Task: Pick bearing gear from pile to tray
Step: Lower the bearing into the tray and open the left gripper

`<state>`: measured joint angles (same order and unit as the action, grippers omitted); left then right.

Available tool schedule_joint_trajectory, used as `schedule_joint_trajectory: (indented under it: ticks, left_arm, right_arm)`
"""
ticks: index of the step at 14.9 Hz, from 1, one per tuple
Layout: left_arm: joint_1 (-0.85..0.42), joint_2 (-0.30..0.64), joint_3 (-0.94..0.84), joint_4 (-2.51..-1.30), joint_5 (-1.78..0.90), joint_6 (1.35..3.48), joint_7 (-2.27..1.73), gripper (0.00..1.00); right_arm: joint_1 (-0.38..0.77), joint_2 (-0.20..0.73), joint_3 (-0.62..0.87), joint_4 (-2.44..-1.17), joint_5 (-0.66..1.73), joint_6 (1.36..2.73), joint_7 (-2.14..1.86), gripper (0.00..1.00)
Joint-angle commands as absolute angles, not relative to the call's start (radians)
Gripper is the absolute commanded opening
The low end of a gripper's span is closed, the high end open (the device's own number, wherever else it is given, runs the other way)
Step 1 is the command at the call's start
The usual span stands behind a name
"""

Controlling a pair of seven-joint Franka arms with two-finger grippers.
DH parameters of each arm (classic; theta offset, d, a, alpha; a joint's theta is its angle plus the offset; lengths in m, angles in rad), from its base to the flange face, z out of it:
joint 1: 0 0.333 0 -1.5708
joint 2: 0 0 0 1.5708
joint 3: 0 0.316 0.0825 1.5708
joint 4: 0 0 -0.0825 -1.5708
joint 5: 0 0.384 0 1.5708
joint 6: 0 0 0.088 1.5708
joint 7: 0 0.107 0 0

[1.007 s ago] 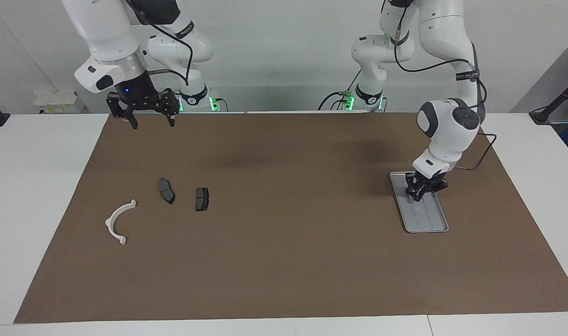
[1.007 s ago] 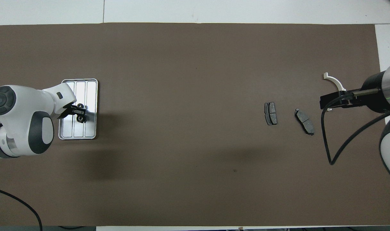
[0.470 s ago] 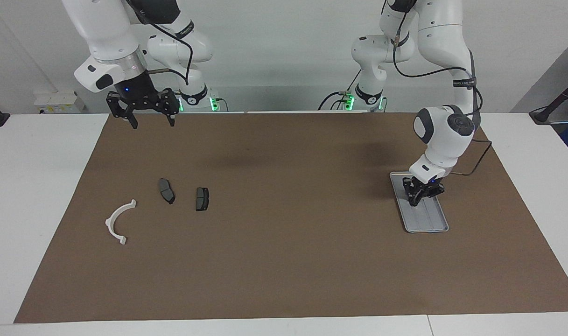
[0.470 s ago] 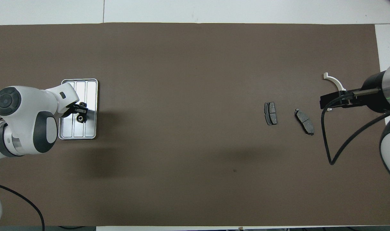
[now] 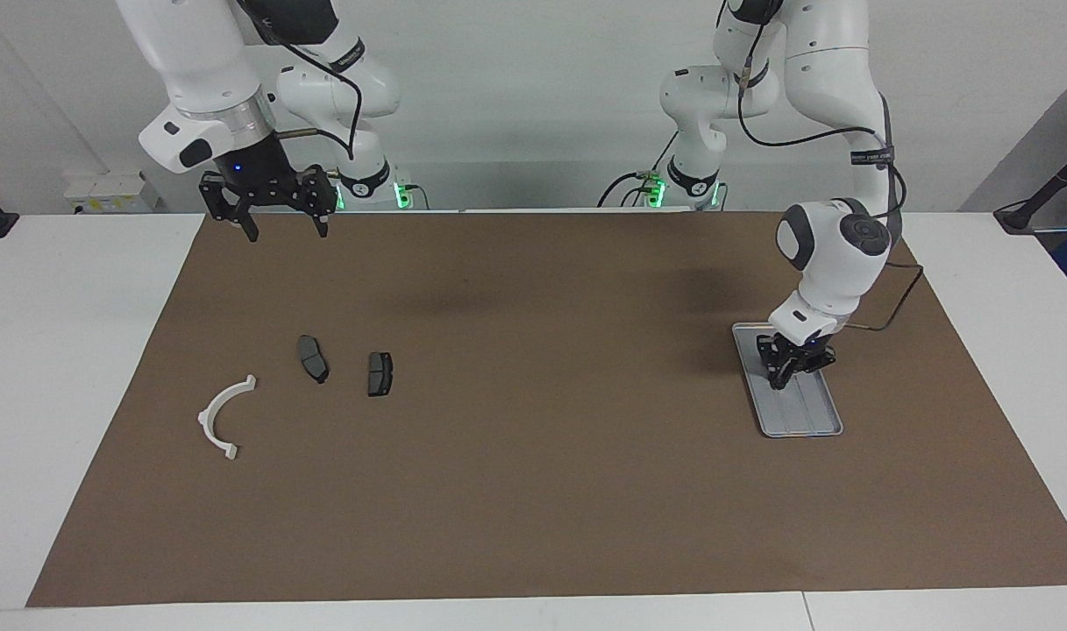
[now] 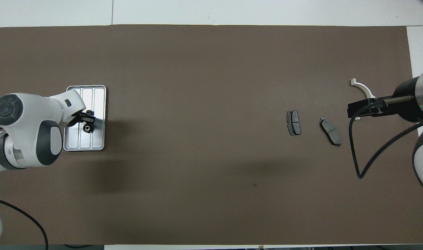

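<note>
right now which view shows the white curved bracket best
The facing view: the white curved bracket lies whole on the brown mat, unobstructed, at the right arm's end. In the overhead view the right gripper, raised and waiting, covers its lower part, so only the upper arc shows.

The tray (image 5: 796, 412) is set on the mat (image 5: 551, 491) toward the left arm's end. Toward the right arm's end, two plates (image 5: 380, 374) (image 5: 313, 358) are laid side by side, with the bracket (image 5: 220, 421) beside them, slightly farther from the robots.
</note>
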<state>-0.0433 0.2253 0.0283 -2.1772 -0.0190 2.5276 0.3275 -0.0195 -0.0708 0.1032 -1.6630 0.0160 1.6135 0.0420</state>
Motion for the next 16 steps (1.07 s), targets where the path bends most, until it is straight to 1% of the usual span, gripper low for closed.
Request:
schedule_joint_trajectory:
  ticks: [1, 5, 16]
  left_arm:
    - [-0.041, 0.279, 0.029, -2.154, -0.003, 2.569, 0.328, 0.0]
    - [-0.043, 0.295, 0.029, -2.134, -0.003, 2.569, 0.328, 0.0]
    - [-0.043, 0.301, 0.029, -2.114, -0.003, 2.566, 0.328, 0.0]
  right_arm:
    - [-0.026, -0.078, 0.1, -1.661, 0.038, 1.614, 0.021, 1.0]
    - [-0.026, -0.081, 0.1, -1.661, 0.04, 1.611, 0.018, 1.0]
    - [-0.028, -0.084, 0.1, -1.663, 0.04, 1.615, 0.021, 1.0]
